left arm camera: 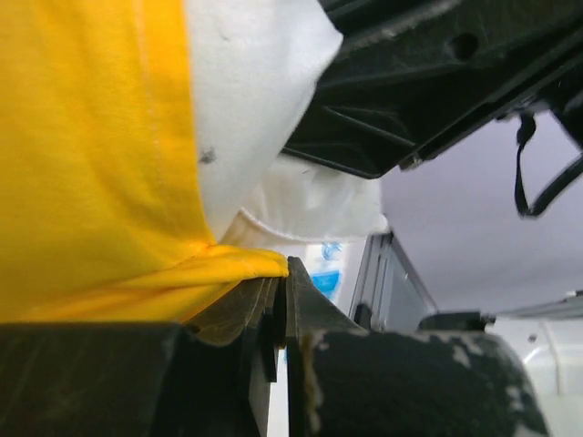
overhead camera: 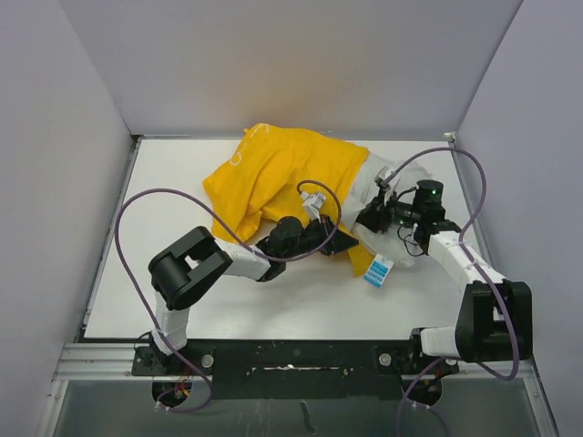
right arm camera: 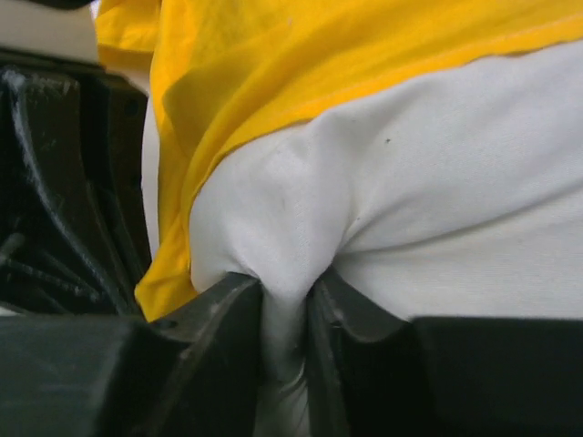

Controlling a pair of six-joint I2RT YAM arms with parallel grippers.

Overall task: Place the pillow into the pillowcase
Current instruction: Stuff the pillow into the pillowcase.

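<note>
so the left gripper (left arm camera: 279,278) is pinching the hem of the pillowcase (overhead camera: 273,173), jaws squeezed almost together with only yellow cloth between them. The right gripper (right arm camera: 288,305) is doing the same to the pillow (right arm camera: 437,200), clamping a thin fold of white fabric that's bunching right at its fingertips. Most of the pillow looks to be sitting inside the case, with one white end poking out just past the left gripper and right up against the right one. A little blue and white tag (overhead camera: 378,270) is lying just on the near side of the right gripper.

What's worrying me: both grips are on tiny pinches of cloth. If the right one is shoving by that fold alone, I reckon the stuffing is going to bunch at the mouth instead of sliding in, or the fold is slipping out. If the left one is tugging hard, the hem could pop free and the opening sags shut. The two grippers are also crowding each other, so a bump looks possible
</note>
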